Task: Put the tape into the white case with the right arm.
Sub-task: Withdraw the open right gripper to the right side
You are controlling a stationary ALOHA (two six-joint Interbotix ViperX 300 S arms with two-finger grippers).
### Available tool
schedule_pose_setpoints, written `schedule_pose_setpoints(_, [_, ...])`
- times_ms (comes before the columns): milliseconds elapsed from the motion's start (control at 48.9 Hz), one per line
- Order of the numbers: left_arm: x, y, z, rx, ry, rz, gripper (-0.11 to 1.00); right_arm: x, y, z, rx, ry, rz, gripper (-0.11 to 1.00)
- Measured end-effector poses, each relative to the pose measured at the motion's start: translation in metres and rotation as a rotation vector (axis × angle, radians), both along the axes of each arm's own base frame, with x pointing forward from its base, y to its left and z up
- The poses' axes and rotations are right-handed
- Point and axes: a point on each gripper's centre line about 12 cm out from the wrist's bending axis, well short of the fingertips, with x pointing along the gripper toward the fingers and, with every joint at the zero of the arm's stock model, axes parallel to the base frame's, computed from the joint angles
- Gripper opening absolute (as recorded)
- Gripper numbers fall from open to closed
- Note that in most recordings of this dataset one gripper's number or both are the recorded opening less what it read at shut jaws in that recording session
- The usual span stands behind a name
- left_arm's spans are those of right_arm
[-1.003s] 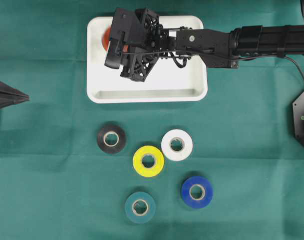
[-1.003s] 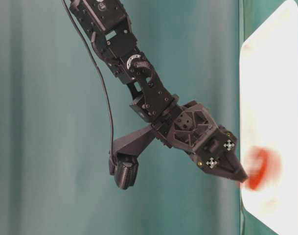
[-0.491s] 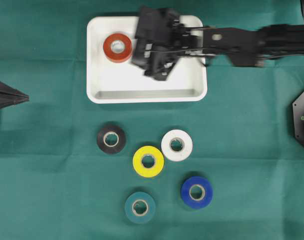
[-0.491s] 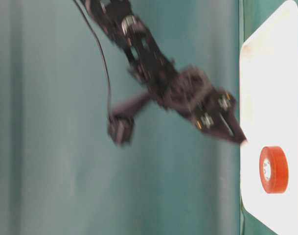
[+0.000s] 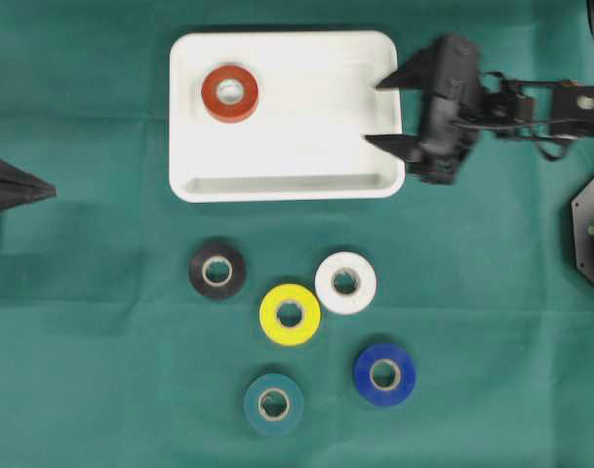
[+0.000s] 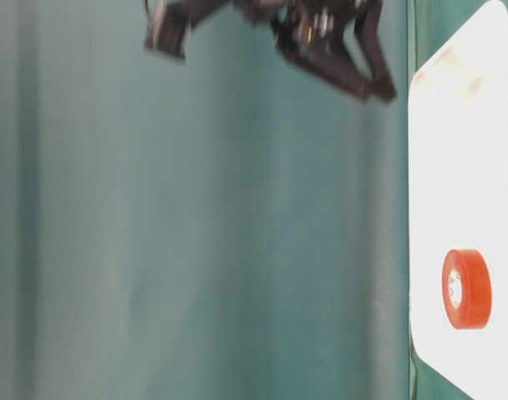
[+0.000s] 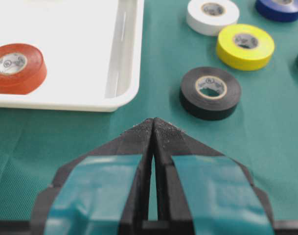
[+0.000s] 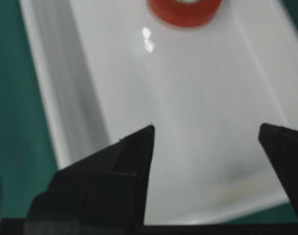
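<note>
Hovering at the 3 o'clock edge of the white case (image 5: pixel 287 185), right gripper (image 5: pixel 382 112) spread wide, gripping nothing. Sitting flat inside the case toward 10 o'clock, red tape (image 5: pixel 229 93); hovering pinched closed at 9 o'clock, left gripper (image 7: pixel 153 123).

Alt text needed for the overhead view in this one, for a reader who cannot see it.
An orange tape roll lies in the far-left corner of the white case on green cloth. The right arm's pincer is open and empty over the case's right edge. Black, white, yellow, teal and blue rolls lie below.
</note>
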Motion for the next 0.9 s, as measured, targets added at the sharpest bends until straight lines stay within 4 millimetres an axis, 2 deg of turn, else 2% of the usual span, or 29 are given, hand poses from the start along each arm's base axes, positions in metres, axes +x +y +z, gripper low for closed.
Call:
schedule_pose_setpoints(307, [0.000, 0.000, 0.000, 0.001, 0.002, 0.000, 0.01, -0.058, 0.022, 0.002, -0.015, -0.058, 0.007, 0.57])
schedule_pose_setpoints(471, [0.000, 0.000, 0.000, 0.000, 0.000, 0.000, 0.01, -0.081, 0.030, 0.004, -0.028, -0.127, 0.008, 0.57])
schedule_pose_setpoints(716, [0.000, 0.000, 0.000, 0.000, 0.000, 0.000, 0.01, -0.096, 0.042, -0.002, -0.030, -0.171, 0.043, 0.56])
schedule_pose_setpoints(901, [0.000, 0.000, 0.000, 0.000, 0.000, 0.000, 0.01, -0.095, 0.066, -0.002, -0.024, -0.181, 0.157, 0.56])
